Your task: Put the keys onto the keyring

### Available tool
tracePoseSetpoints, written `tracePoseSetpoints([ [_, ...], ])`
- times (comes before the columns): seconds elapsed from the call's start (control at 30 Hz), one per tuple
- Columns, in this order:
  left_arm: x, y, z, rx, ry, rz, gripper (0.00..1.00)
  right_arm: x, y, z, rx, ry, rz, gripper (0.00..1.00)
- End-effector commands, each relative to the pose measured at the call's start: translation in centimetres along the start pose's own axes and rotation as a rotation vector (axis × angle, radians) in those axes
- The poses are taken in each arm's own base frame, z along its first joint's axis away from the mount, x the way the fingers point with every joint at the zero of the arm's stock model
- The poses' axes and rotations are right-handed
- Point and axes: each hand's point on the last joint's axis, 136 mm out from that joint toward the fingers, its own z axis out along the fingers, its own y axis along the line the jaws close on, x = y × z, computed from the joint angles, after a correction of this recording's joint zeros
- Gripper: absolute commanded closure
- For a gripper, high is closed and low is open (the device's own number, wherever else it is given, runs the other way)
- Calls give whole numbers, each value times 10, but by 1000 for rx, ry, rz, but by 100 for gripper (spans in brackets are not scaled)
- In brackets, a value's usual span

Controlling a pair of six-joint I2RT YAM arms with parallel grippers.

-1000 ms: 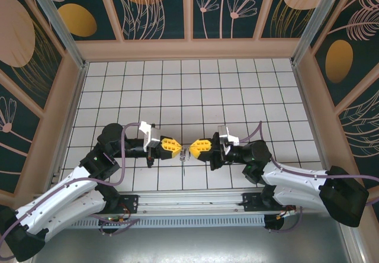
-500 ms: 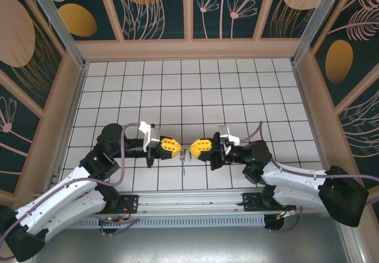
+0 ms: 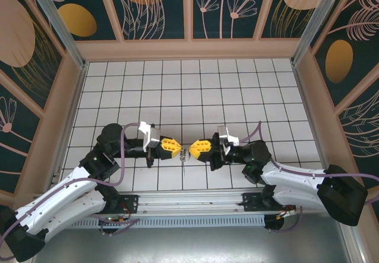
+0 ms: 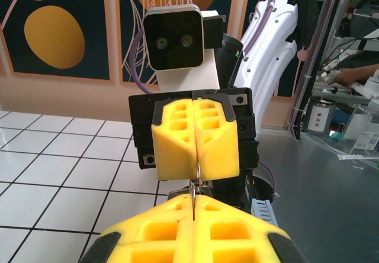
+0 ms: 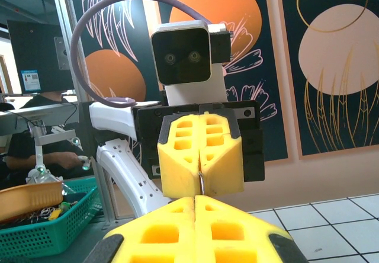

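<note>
Each clamped shut on its own thin silvery metal piece point(image 3: 185, 154) at 6 o'clock of the white tiled bench point(image 3: 237, 85): yellow-fingered left tool point(image 3: 178, 149) and right tool point(image 3: 192, 150). Probably light, stiff, slippery; best pinched on the flats.

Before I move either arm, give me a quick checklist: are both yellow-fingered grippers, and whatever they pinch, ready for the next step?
1. Left gripper shut: ok, closed on a thin silver metal piece.
2. Right gripper shut: ok, pinching a separate small metal piece.
3. Grippers lined up tip to tip: ok, nearly touching above the white tiled table.
4. Which part each gripper holds: cannot tell, too small.
5. Threading finished: cannot tell.
</note>
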Motion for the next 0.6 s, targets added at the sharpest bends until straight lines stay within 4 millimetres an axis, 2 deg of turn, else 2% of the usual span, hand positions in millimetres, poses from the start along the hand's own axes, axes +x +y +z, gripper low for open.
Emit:
tracePoseSetpoints([
  [0.0, -17, -6, -1, 18, -40, 48, 100, -13, 6, 1, -29, -41, -25, 100],
  [0.57, -17, -7, -1, 22, -41, 49, 100, -14, 3, 3, -20, -44, -26, 100],
])
